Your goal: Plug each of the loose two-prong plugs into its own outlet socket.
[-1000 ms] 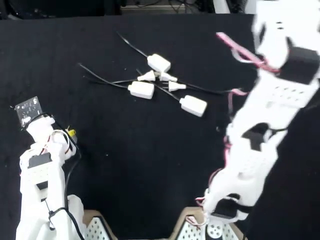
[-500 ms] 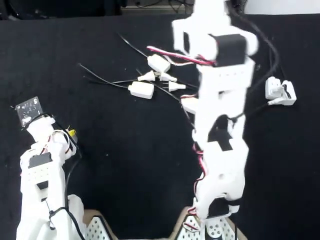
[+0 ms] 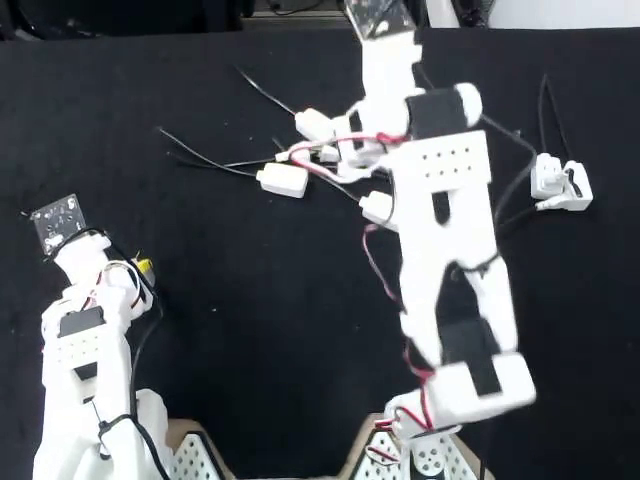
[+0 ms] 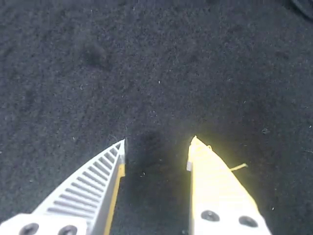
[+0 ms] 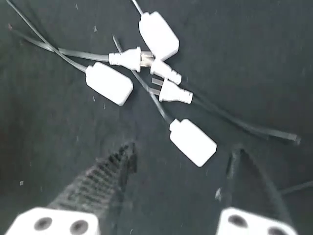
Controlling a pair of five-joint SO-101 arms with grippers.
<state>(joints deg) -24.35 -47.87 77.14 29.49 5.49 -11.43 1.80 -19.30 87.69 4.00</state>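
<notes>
Right wrist view looks down on three loose plugs [image 5: 173,93] lying tangled among three white sockets [image 5: 108,82] toward the far side of the black table [image 3: 250,320]; the right hand [image 5: 182,149] hangs wide open and empty above them. The left hand [image 4: 157,142], also open and holding nothing, sits over bare table.

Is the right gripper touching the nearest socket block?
Apart. In the right wrist view the open right gripper hangs short of the socket block, with dark cloth visible between each finger and it.
</notes>
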